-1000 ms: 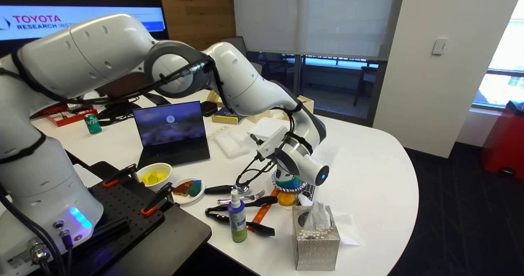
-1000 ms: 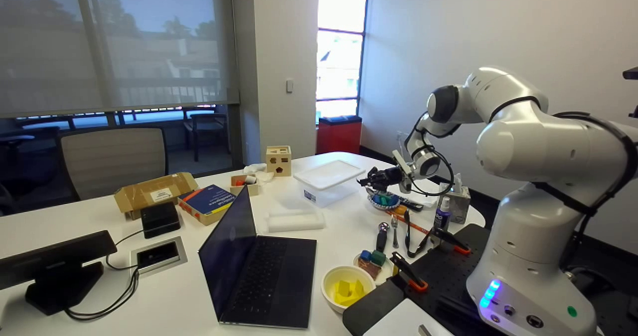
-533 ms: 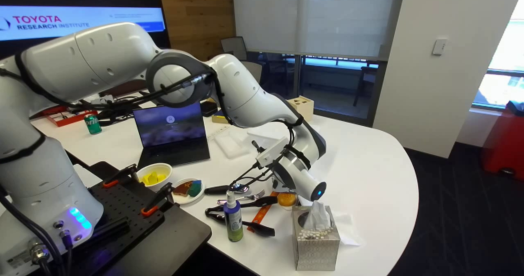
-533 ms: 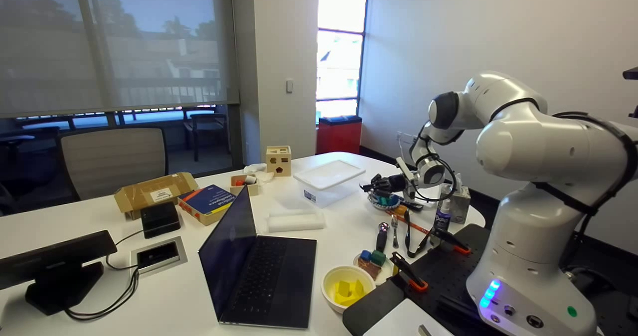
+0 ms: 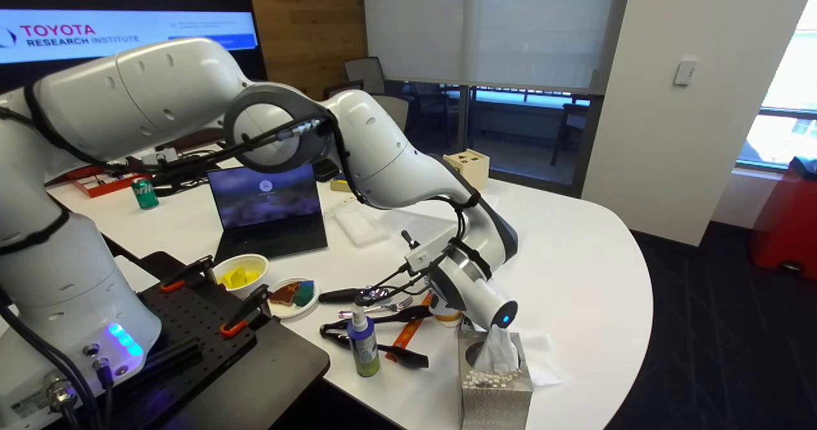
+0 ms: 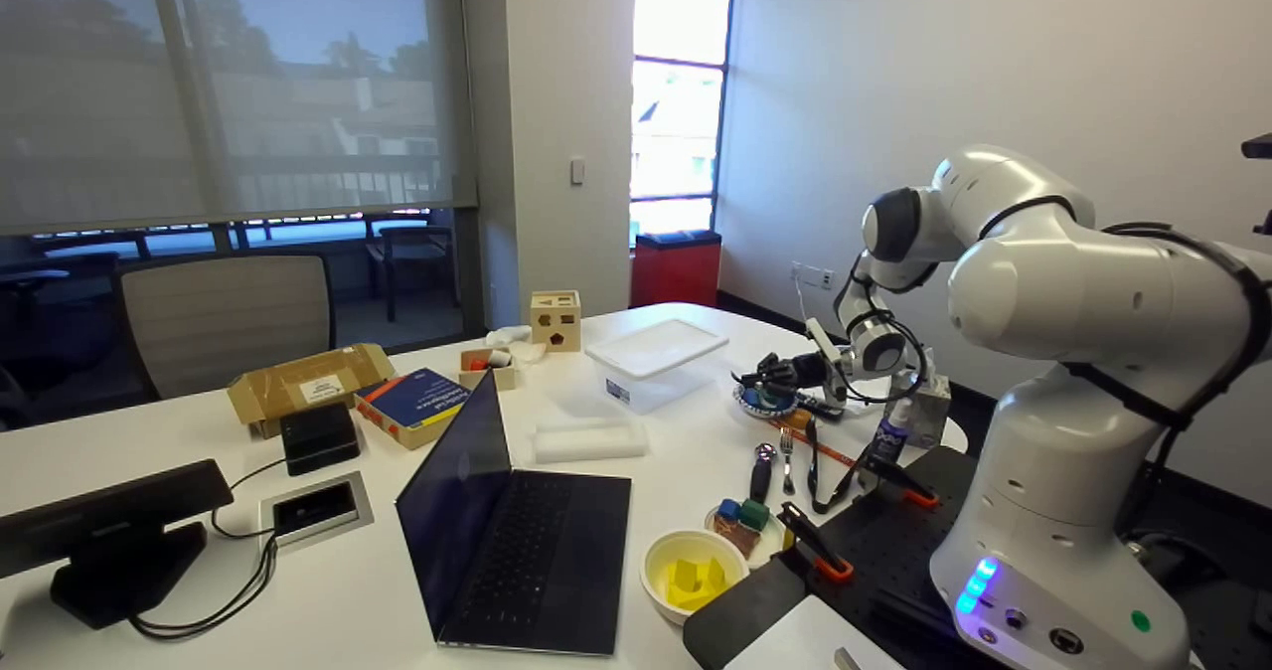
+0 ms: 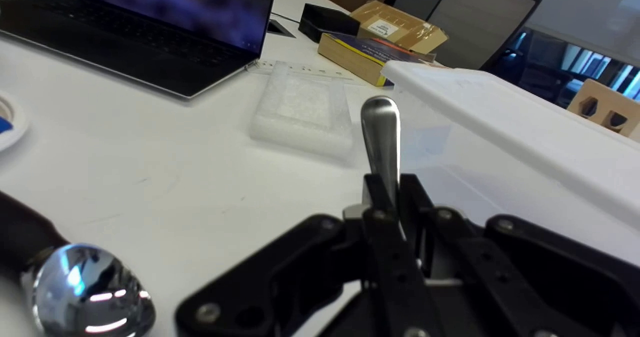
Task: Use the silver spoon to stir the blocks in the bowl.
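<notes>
My gripper (image 7: 392, 184) is shut on the silver spoon (image 7: 381, 129). In the wrist view only its handle end sticks up from the fingertips; its far end is hidden. In an exterior view my gripper (image 6: 773, 372) is low over the bowl (image 6: 763, 415), which is small, round and teal-blue with a patterned rim. Whether the spoon touches the bowl cannot be seen. The blocks inside cannot be made out clearly behind my gripper and the rim. In the view with the arm's wrist (image 5: 475, 289) in front, bowl and fingers are hidden.
A tissue box (image 5: 496, 395) stands right under the wrist, and a spray bottle (image 5: 364, 350) stands near the arm's cables. Tongs (image 5: 408, 355), a fork (image 6: 788, 461), a scoop (image 7: 90, 292) and a toy burger (image 6: 798, 418) lie nearby. A lidded plastic box (image 6: 656, 362) is beyond the bowl.
The arm has lowered and then shifted toward the tissue box, still holding the spoon. The tissue box and spray bottle have shifted slightly. The bowl and burger are more covered by the wrist.
</notes>
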Tool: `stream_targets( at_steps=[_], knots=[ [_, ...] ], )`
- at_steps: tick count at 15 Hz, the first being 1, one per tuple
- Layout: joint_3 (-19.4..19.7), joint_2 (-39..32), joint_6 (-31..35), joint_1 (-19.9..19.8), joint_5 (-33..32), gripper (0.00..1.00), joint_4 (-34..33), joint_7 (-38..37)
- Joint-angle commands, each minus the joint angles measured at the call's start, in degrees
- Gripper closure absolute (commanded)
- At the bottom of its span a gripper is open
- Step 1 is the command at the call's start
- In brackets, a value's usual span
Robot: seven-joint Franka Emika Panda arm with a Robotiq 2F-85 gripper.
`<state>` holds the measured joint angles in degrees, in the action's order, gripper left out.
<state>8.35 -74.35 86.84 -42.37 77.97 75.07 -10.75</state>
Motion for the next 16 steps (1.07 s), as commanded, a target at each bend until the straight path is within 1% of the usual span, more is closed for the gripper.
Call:
stream_targets(
  at_steps=[1,5,7,11,16],
  knots=[
    [1.3,2.0,2.3,0.8,1.1,0.97,-0.3,-0.7],
    [1.2,4.0,3.3,2.1,0.2,0.97,-1.0,-0.2],
    [0.6,4.0,2.3,2.4,0.2,0.97,-2.1,-0.7],
    [-1.0,2.1,0.7,2.4,1.1,0.97,-4.7,-1.9],
    [-2.2,-0.3,0.6,2.3,1.7,0.97,-5.6,-3.3]
  ],
)
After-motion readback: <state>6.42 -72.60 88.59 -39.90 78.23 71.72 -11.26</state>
